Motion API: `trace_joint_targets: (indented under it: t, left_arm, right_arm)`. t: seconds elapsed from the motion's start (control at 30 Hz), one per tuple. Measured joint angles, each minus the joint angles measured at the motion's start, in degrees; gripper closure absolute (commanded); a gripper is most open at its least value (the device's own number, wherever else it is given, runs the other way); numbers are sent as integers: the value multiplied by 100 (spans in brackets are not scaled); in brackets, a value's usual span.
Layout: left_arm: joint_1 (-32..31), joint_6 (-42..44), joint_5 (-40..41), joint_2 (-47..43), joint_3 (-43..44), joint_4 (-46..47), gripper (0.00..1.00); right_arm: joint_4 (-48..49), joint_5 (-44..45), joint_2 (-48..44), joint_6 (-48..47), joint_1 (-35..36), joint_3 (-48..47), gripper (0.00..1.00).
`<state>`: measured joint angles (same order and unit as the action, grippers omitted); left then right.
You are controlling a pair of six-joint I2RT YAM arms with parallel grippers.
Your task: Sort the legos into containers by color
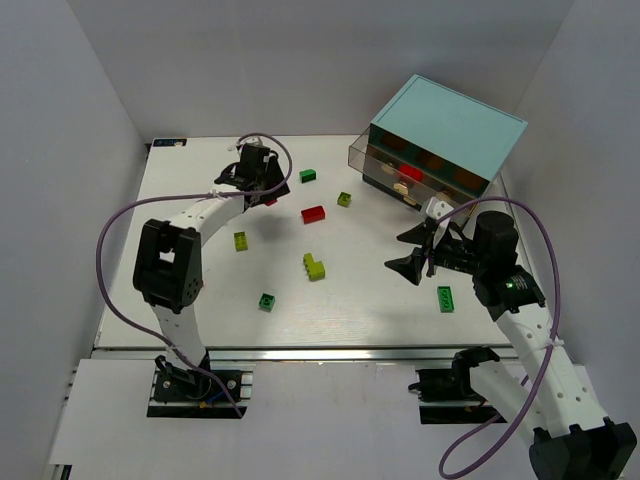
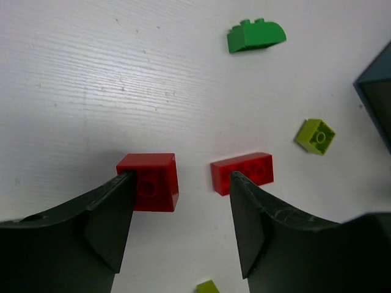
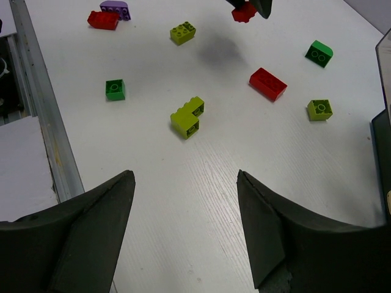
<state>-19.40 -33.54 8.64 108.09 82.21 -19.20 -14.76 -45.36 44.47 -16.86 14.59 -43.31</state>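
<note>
At the far left of the white surface (image 1: 350, 310), the left jaws stand partly open and sit low around a small square red studded plastic brick (image 2: 149, 181). One dark finger (image 2: 91, 226) touches the brick's side. The other stands clear of it, yet the brick hangs above the surface ungripped. Just to its right lies a longer red brick (image 2: 242, 173). Farther off are a dark green round-topped brick (image 2: 256, 35) and a small lime-yellow brick (image 2: 315, 135).

The right jaws are spread wide and hold nothing. They hover over the right of the surface, near the boxy cabinet with a light-blue top (image 1: 445, 120). Its smoky-brown translucent drawers (image 1: 380, 155) face the near left. A dark green oblong brick (image 1: 445, 298) lies just on the near side of these jaws.

Around the middle of the surface lie a lime-yellow stepped piece (image 3: 188, 116), a small dark green cube (image 3: 115, 90) and a lime-yellow four-stud brick (image 3: 182, 32). At the left side, another red brick (image 3: 102, 19) touches a purple round-topped brick (image 3: 115, 8).
</note>
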Motion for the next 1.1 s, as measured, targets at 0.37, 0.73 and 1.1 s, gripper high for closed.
trace_joint_targets:
  t: [0.37, 0.73, 1.1]
  left_arm:
    - [-20, 321, -1097, -595, -560, 330, 47]
    - [-31, 310, -2361, -1464, -802, 894, 81]
    - [-186, -623, -3545, -1333, -461, 2094, 80]
  right_arm:
    - [0, 2, 59, 0, 0, 0, 28]
    - [4, 4, 63, 24, 0, 2, 28]
    - [46, 407, -120, 46, -48, 2, 27]
